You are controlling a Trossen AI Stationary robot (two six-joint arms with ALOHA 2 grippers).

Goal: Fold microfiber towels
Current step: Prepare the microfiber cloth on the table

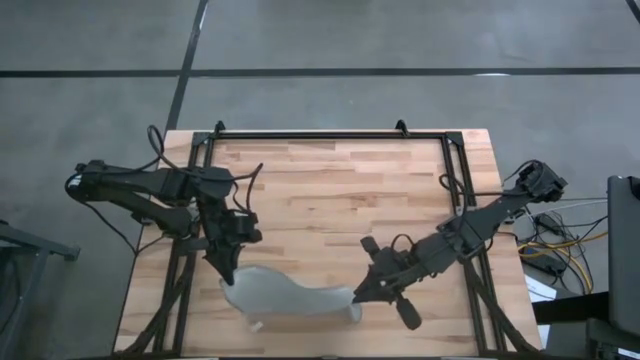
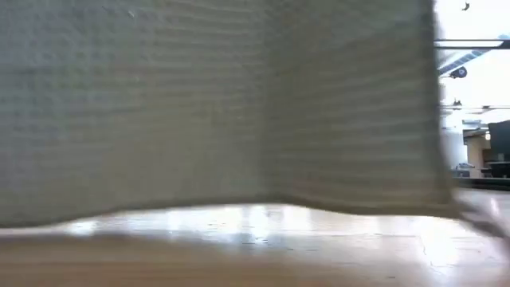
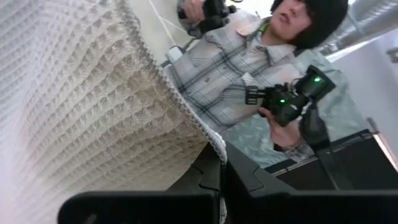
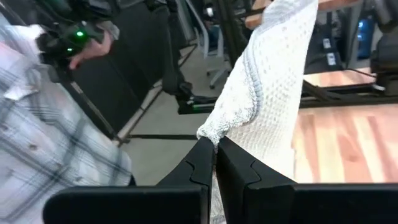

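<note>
Above the near edge of the pale butcher-block wooden tabletop (image 1: 330, 190), the soft grey-green waffle-weave microfiber towel (image 1: 290, 298) hangs stretched between the two dark arms, held up off the wood. From overhead it shows as a long, slightly curved band, matte and pale, with a small white tag (image 1: 256, 325) at its lower edge near the left end.

At table height the towel (image 2: 223, 104) fills nearly the whole picture like a curtain, its fine grid of small square pockets plain to see; its bottom hem hangs just clear of the shiny wood, with a soft vertical fold partway across.

The left gripper (image 1: 222, 270) sits at the towel's left end. Its two dark fingers are pressed together on a corner of the cloth (image 3: 93, 106), where a stitched hem runs down into the closed tips (image 3: 221, 177).

The right gripper (image 1: 360, 293) is at the towel's right end, and its fingers are likewise closed tight (image 4: 216, 163), pinching another hemmed corner of the towel (image 4: 267, 81), which rises from the tips in a narrow bunched strip.

Beyond the table, a person in a pale plaid shirt (image 3: 230, 74) holds dark controller handles with green lights (image 3: 289, 99).
</note>
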